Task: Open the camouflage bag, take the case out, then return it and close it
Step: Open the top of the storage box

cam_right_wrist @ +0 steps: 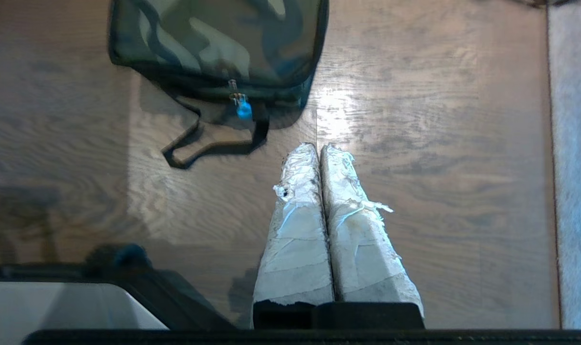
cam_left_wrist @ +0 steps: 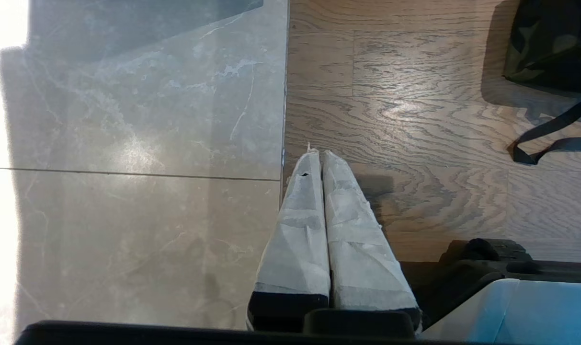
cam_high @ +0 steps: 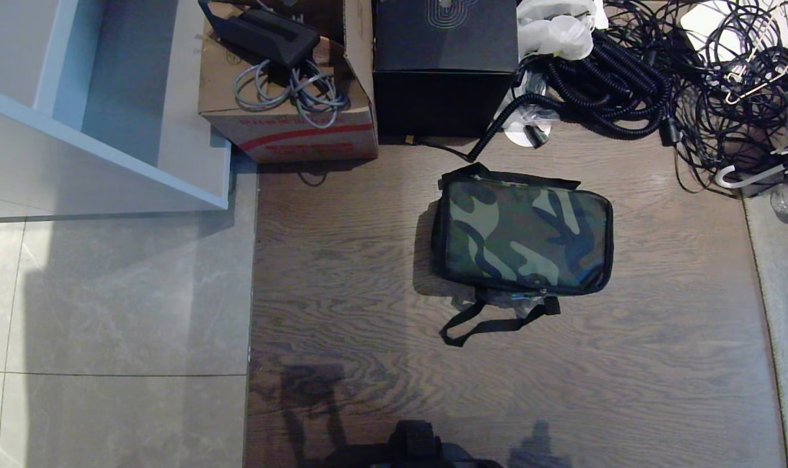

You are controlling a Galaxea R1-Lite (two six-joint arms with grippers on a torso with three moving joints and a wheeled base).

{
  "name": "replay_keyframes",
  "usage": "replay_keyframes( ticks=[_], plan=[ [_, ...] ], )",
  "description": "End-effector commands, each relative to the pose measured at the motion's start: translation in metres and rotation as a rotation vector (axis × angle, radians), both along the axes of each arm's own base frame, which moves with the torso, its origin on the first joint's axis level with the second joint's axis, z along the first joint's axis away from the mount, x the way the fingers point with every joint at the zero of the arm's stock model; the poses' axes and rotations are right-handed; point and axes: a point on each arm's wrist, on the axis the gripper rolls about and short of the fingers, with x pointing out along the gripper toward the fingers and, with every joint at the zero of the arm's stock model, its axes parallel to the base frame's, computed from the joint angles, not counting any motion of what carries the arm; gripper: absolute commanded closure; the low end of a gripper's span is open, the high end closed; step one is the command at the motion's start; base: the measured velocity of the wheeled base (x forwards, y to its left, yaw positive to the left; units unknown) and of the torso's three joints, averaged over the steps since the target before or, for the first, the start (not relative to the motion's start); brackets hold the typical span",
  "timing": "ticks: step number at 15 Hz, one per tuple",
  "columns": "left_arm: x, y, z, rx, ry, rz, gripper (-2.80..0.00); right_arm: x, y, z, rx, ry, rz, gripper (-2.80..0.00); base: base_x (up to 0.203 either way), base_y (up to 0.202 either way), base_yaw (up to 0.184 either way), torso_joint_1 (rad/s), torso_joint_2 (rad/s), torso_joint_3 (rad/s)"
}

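— Where was the bag when you started, and what were your hands doing?

— The camouflage bag (cam_high: pixel 527 237) lay flat on the wooden floor (cam_high: pixel 342 273) in front of me, lid up and zipped, just short of the black box (cam_high: pixel 444 65) and the tangle of cables (cam_high: pixel 634 84). Both my hands hung low and well apart from it. My right gripper (cam_right_wrist: pixel 319 149) had its fingers pressed together with nothing between them; my left gripper (cam_left_wrist: pixel 317 153) was the same, out over the seam between the tiles and the wood.

— Which way did the bag point?

— Its long axis ran side to side across my view, slightly skewed. The zip pull (cam_right_wrist: pixel 242 108) sat on the long edge nearest me, with the strap (cam_high: pixel 491 322) looped out toward me below it.

— So how would you have gone about opening it well?

— I judged the right gripper closer to the pull, so I would have parted its fingers first, come down on the tab, pinched it squarely, and run it along the edge. The left could pin the lid so the soft bag did not slide.
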Motion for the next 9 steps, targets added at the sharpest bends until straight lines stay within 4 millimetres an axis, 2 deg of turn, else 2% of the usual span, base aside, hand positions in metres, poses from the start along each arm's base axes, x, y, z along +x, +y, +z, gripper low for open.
replay_keyframes(
  ticks=[1, 2, 4, 9],
  plan=[
    [0.000, 0.000, 0.000, 0.000, 0.000, 0.000, 0.00, -0.007, 0.000, 0.039, 0.017, 0.026, 0.016, 0.00, 0.000, 0.000, 0.000, 0.000, 0.00, 0.000],
    [0.000, 0.000, 0.000, -0.001, 0.000, 0.000, 0.00, -0.009, 0.001, 0.058, 0.036, 0.089, 0.037, 0.00, 0.000, 0.000, 0.000, 0.000, 0.00, 0.000],
    [0.000, 0.000, 0.000, 0.000, 0.000, 0.000, 0.00, 0.003, 0.002, 0.074, 0.071, 0.298, 0.085, 0.00, 0.000, 0.000, 0.000, 0.000, 0.00, 0.000],
    [0.000, 0.000, 0.000, -0.001, 0.000, 0.000, 0.00, 0.063, 0.006, 0.073, 0.122, 0.689, 0.188, 0.00, 0.000, 0.000, 0.000, 0.000, 0.00, 0.000]
  ],
)
